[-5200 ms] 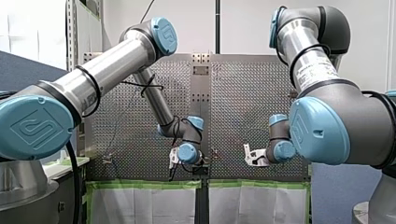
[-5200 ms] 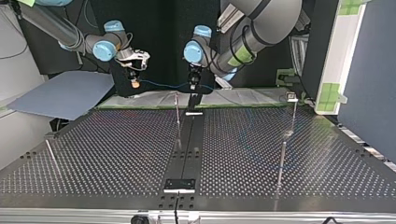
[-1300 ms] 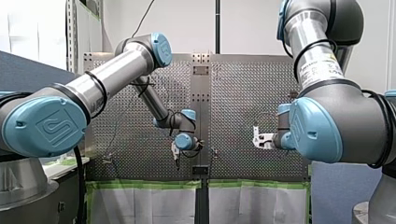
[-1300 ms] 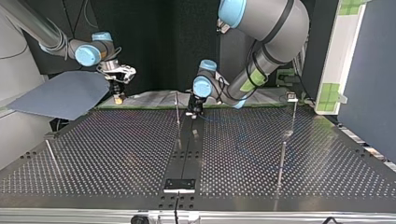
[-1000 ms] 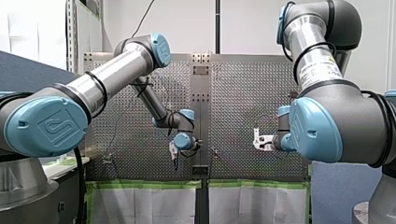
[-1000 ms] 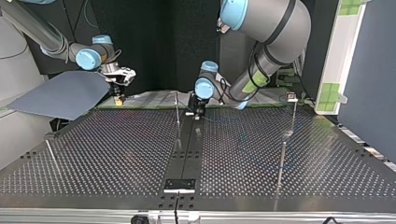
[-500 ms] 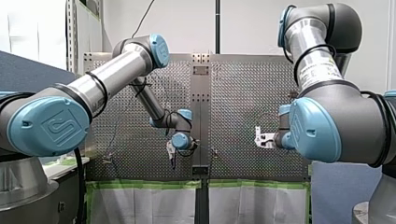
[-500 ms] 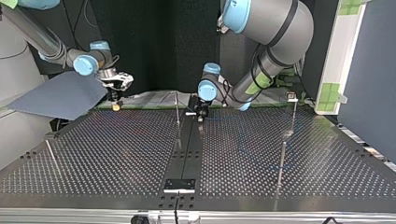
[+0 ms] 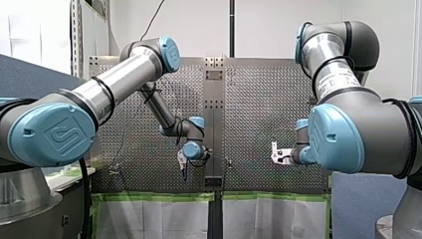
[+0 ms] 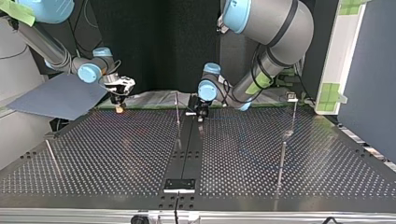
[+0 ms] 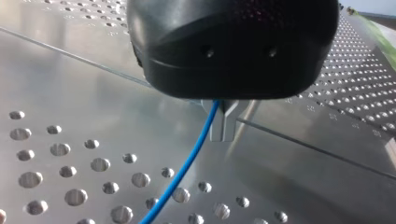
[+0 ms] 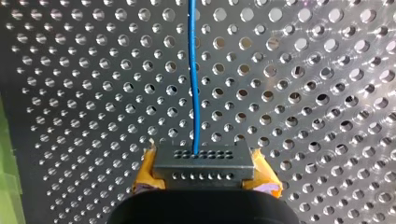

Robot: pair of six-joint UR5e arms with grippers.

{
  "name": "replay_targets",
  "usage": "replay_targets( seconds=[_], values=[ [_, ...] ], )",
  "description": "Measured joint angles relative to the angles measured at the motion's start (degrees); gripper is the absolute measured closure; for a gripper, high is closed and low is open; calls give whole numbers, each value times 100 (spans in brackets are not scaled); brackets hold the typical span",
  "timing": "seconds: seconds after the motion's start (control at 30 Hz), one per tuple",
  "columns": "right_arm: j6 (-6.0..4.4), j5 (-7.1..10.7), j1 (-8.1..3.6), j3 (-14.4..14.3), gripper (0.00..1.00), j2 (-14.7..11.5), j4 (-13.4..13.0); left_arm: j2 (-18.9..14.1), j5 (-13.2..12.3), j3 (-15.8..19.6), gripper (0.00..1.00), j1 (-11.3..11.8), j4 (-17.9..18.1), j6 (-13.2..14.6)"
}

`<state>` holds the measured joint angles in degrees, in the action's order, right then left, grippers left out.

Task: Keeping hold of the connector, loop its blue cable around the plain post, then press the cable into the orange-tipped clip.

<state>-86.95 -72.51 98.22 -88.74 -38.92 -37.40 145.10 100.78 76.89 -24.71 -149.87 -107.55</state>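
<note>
- The connector (image 12: 203, 163), a dark grey block with two rows of small holes, sits clamped between the yellow pads (image 12: 148, 171) of my right gripper (image 10: 120, 107), at the far left of the perforated table (image 10: 116, 154) in the top view.
- Its blue cable (image 12: 194, 84), thin and slightly wavy, leaves the block's face and runs ahead over the table's holes.
- My left gripper (image 11: 224, 126), at the table's far middle, has its metal fingers (image 11: 227, 130) pinched on that cable, which trails out beneath them.

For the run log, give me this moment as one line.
right fingers: shut on connector | left fingers: shut on blue cable, beside post | loop: cannot tell
</note>
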Motion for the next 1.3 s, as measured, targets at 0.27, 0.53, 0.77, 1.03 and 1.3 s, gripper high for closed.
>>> replay_targets(
  seconds=[0.27,0.53,0.77,1.03,1.3],
  values=[
    [120,10,20,190,100,177,188,-4,3,29,54,-2,-17,-31],
    [132,16,5,202,100,195,203,-5,-82,48,33,-64,-128,111],
    [131,16,0,203,100,196,215,-5,-333,50,0,-94,-348,399],
    [133,17,-2,203,100,198,271,-8,-331,138,0,-208,-829,869],
    [133,17,-5,204,100,197,289,-201,-126,425,0,-412,-899,1268]
  ],
)
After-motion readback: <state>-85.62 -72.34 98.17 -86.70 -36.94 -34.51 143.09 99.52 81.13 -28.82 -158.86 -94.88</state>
